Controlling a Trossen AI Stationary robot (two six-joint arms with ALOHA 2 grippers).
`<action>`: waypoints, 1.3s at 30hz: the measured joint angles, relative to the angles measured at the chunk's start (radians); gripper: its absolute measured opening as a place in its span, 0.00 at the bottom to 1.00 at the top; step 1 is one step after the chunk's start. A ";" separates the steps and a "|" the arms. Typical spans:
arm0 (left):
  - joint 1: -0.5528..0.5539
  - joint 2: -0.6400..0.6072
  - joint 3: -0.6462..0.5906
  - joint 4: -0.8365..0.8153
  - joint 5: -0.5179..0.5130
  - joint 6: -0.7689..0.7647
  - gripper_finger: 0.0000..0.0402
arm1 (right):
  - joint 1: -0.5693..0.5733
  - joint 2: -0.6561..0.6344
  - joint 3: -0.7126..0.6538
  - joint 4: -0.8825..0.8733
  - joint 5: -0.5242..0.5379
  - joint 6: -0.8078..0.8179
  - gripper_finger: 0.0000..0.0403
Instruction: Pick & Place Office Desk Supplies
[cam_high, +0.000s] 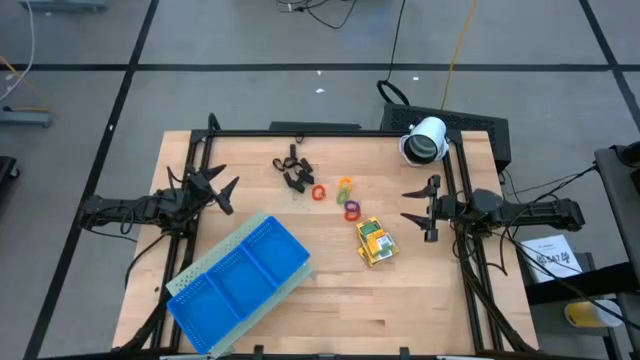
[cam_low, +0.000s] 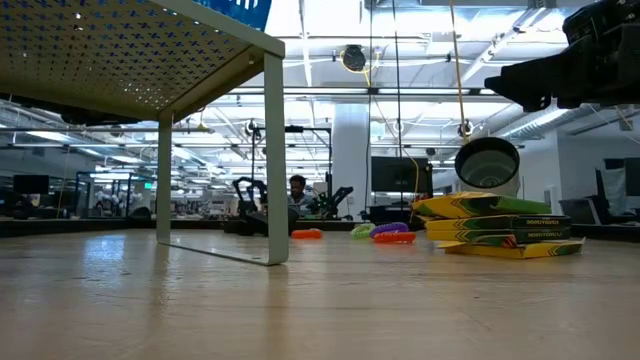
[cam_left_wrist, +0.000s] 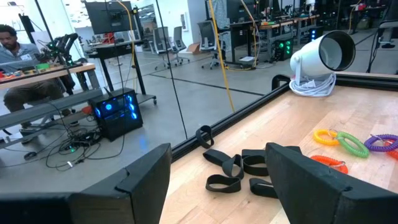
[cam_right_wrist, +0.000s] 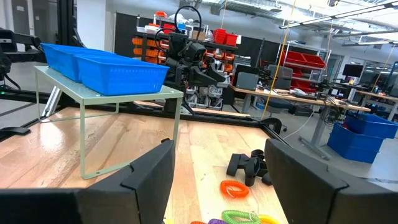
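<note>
- Left gripper (cam_high: 232, 190), dark, two fingers: near the left edge of the wooden tabletop (cam_high: 420, 290), fingers spread apart and empty, pointed towards the middle of the tabletop.
- Blue plastic three-compartment tray (cam_high: 240, 280) on a pale perforated stand: front left of the tabletop, set at a slant; nothing shows in its compartments in the high view.
- Black clip-like loop pieces (cam_high: 293, 170), a small loose cluster: rear centre of the tabletop, lying flat, some touching. Judged light, probably bendy rather than stiff. Best hold is likely across one band of an outlying piece, so the neighbours are not dragged along.
- Small coiled rings, red-orange (cam_high: 319, 193), yellow-orange (cam_high: 345, 184), green (cam_high: 346, 197) and purple (cam_high: 352, 211): just right of the black pieces, in a short run towards the front, close together. Judged very light, springy and apt to slip or flick away. A pinch across the coil wall looks safer than spanning the whole ring.
- At least three small yellow printed card packs (cam_high: 375, 240), stacked slightly askew: centre right, in front of the rings. Judged light, stiff, flat-sided. Hold across the narrow width; the upper pack may slide off the lower ones.
- Right gripper (cam_high: 420, 208), dark, two fingers: right side of the tabletop, near the packs, fingers parted and empty.
- White cylindrical device (cam_high: 425, 140): rear right corner, on its side.
</note>
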 joint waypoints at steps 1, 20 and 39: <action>0.000 0.000 0.000 0.000 0.000 0.000 0.67 | 0.000 0.000 0.000 0.000 0.000 0.000 0.59; 0.000 0.000 0.000 0.000 0.000 0.000 0.67 | 0.000 0.000 0.000 0.000 0.000 0.000 0.59; 0.000 0.000 0.000 0.000 0.000 0.000 0.67 | 0.000 0.000 0.000 0.166 0.004 0.465 0.59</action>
